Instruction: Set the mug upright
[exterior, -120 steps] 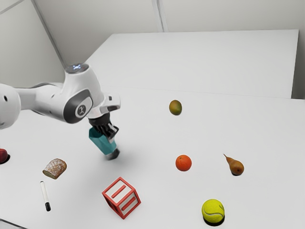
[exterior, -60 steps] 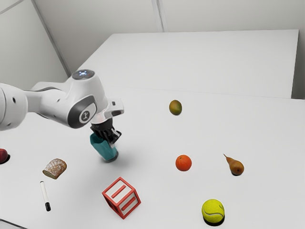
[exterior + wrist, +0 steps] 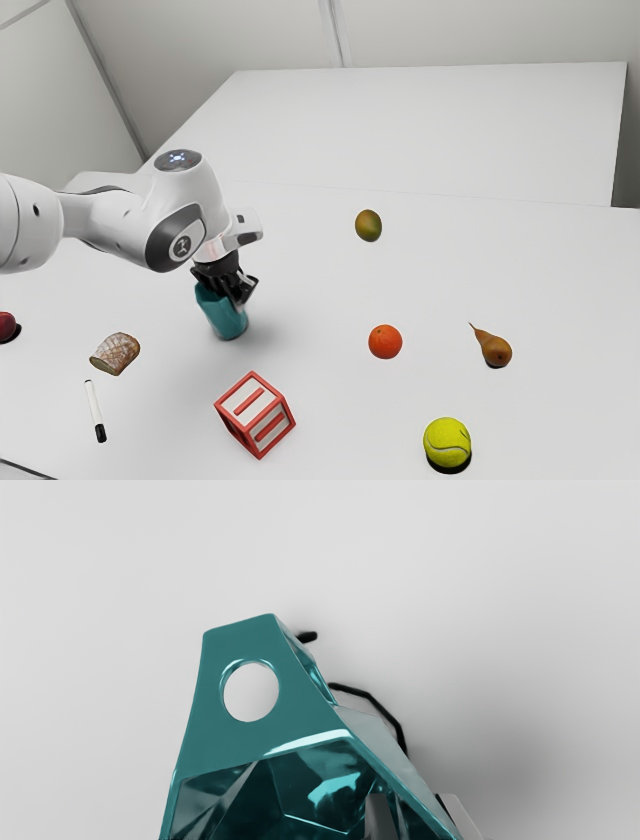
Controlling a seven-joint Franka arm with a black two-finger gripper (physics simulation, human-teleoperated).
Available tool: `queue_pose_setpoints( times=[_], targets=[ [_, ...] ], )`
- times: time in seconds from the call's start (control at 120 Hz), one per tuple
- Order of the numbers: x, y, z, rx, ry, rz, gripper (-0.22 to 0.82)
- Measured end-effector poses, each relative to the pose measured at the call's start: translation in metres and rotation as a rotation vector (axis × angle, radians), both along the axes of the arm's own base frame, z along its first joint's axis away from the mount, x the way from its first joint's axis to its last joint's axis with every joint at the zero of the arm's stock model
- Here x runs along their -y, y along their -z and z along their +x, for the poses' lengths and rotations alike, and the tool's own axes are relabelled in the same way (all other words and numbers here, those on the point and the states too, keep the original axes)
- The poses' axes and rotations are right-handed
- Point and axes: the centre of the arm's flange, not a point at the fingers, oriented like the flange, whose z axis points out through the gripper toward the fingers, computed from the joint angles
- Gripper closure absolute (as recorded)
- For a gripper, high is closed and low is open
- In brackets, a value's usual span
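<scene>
In the exterior view my black gripper [image 3: 238, 288] is at the upper part of the teal mug [image 3: 226, 317]. The mug stands close to upright, its top leaning a little toward the exterior view's left, with its base at the table surface. In the wrist view my gripper [image 3: 417, 816] holds the wall of the mug [image 3: 240, 747], one fingertip inside the opening and the other outside. A flat rim piece with a round hole juts out from the mug's open top. Whether the whole base rests flat I cannot tell.
On the table [image 3: 320, 270] are a red-and-white block [image 3: 255, 415] near the mug, bread [image 3: 115, 353], a marker [image 3: 94, 408], an orange [image 3: 385, 341], a tennis ball [image 3: 447, 442], a pear [image 3: 493, 347], a mango [image 3: 368, 225] and red fruit [image 3: 6, 326].
The mug has turned from a strong tilt to nearly upright, its top swinging toward the exterior view's right. My hand has moved slightly down and the same way, still holding it.
</scene>
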Motion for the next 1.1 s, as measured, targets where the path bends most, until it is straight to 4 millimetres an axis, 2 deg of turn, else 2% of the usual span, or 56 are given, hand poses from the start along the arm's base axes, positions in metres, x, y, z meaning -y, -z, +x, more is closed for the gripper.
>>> queue_pose_setpoints(
  times=[0.133,0.333,0.467,0.567,0.733,1.1],
  targets=[
    [0.001,-0.005,0.0,0.011,-0.005,-0.002,0.52],
    [0.002,-0.019,0.0,0.038,-0.013,-0.008,0.25],
    [0.002,-0.033,0.0,0.057,-0.02,-0.013,0.14],
    [0.001,-0.041,0.0,0.057,-0.029,-0.017,0.1],
    [0.003,-0.067,0.006,0.051,-0.049,-0.031,0.06],
    [0.011,-0.139,0.024,-0.018,-0.091,-0.074,0.03]
  ],
)
